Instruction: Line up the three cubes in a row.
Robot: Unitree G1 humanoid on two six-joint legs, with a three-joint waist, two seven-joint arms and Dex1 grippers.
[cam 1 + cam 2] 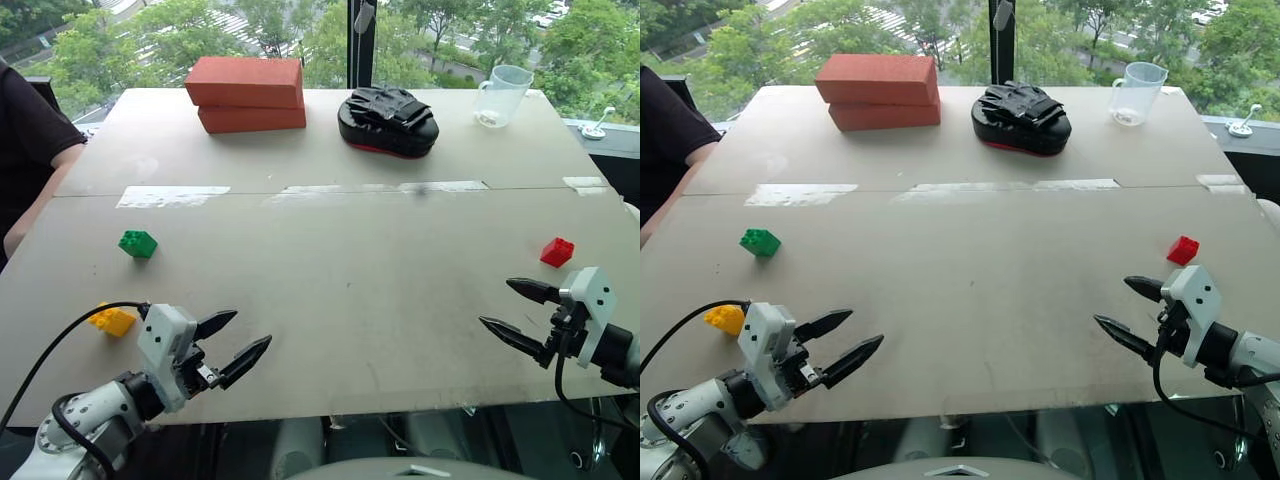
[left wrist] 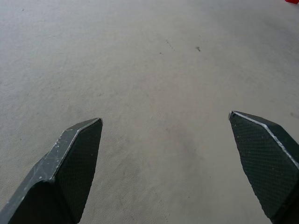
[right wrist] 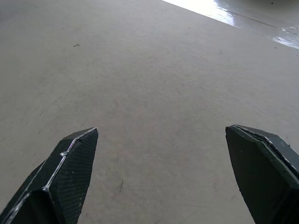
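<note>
Three small studded cubes lie far apart on the grey table (image 1: 330, 290). The green cube (image 1: 137, 243) sits at the left, the yellow cube (image 1: 112, 319) near the front left edge, and the red cube (image 1: 557, 251) at the right. My left gripper (image 1: 243, 340) hovers open over the front left of the table, just right of the yellow cube, with nothing between its fingers. At the front right my right gripper (image 1: 508, 305) stands open and empty, a little in front of the red cube. Both wrist views look along spread fingertips (image 2: 77, 154) (image 3: 70, 163) at bare tabletop.
Two large red-orange bricks (image 1: 247, 94) are stacked at the back left. A black padded mitt (image 1: 388, 120) lies at the back centre and a clear plastic cup (image 1: 503, 95) at the back right. A person's arm (image 1: 30, 150) rests at the table's left edge.
</note>
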